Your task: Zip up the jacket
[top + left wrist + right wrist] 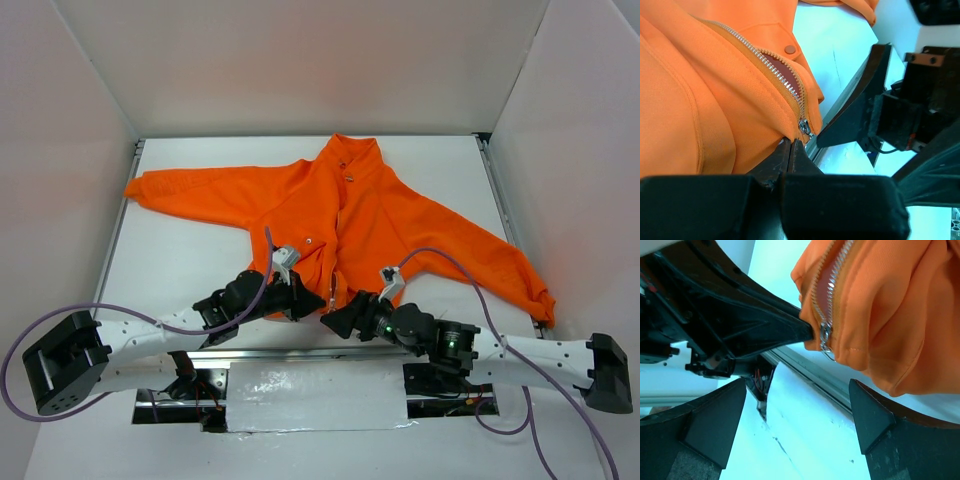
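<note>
White walls box in a white table [200, 262] on which the jacket [390, 225] lies spread flat, front up, collar [352, 150] towards the far edge and hem towards the two arm bases. At the left of the overhead view, one sleeve [190, 188] stretches out almost to the table's side rail.

Moving right, the left gripper [303, 297] sits at the hem, just beside the foot of the zipper [775, 75]. Its wrist camera shows the fingers [781, 156] pressed together, with the edge of the orange hem pinched at their tips. The metal slider [804, 127] hangs at the very bottom of the track, just above those tips. Above it the pale teeth stand parted, showing a strip of darker lining. A round snap [789, 49] sits on the cloth just right of the track.

Next comes the right gripper [335, 322], low at the near edge and aimed at the same corner of the hem. Its fingers [715, 422] are spread wide with nothing between them, and the slider and its pull dangle just beyond them, untouched.

Farther right, the other sleeve [490, 258] runs diagonally to the table's near right side.
</note>
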